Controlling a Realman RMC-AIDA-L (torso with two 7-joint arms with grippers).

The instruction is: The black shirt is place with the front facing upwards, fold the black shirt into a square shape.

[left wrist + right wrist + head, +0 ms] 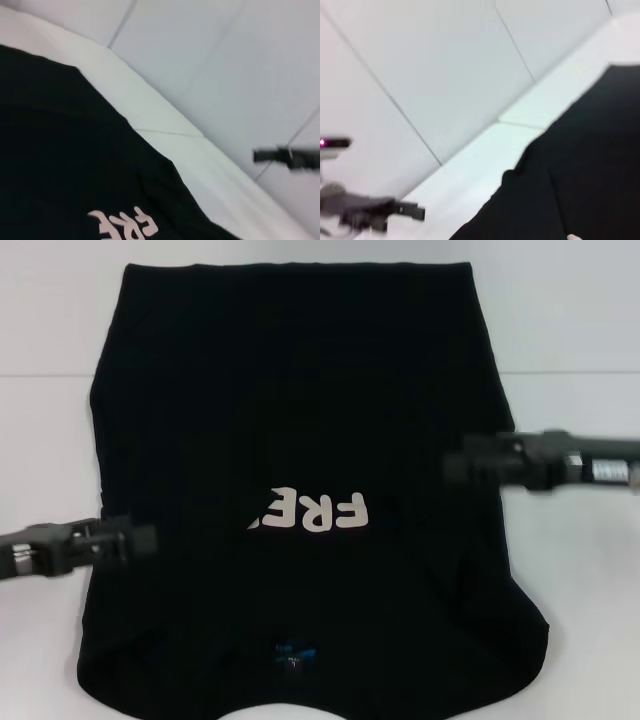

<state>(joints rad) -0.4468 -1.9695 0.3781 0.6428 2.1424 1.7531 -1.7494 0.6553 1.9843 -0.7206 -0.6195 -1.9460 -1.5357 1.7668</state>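
Note:
The black shirt [300, 420] lies flat on the white table, collar and small blue neck label [295, 652] toward me. Its pale lettering [318, 510] reads upside down, and a fold of black cloth covers its left end. My left gripper [145, 538] reaches in from the left and hovers at the shirt's left edge. Higher up on the other side, my right gripper [455, 466] reaches in over the shirt's right part. The left wrist view shows the shirt [75, 165] with part of the lettering [125, 226]. The right wrist view shows black cloth [580, 170].
The white table [580, 320] extends beyond the shirt on both sides and at the back, with a seam line across it. In the left wrist view the right arm [287, 156] shows far off. In the right wrist view the left arm [370, 212] shows far off.

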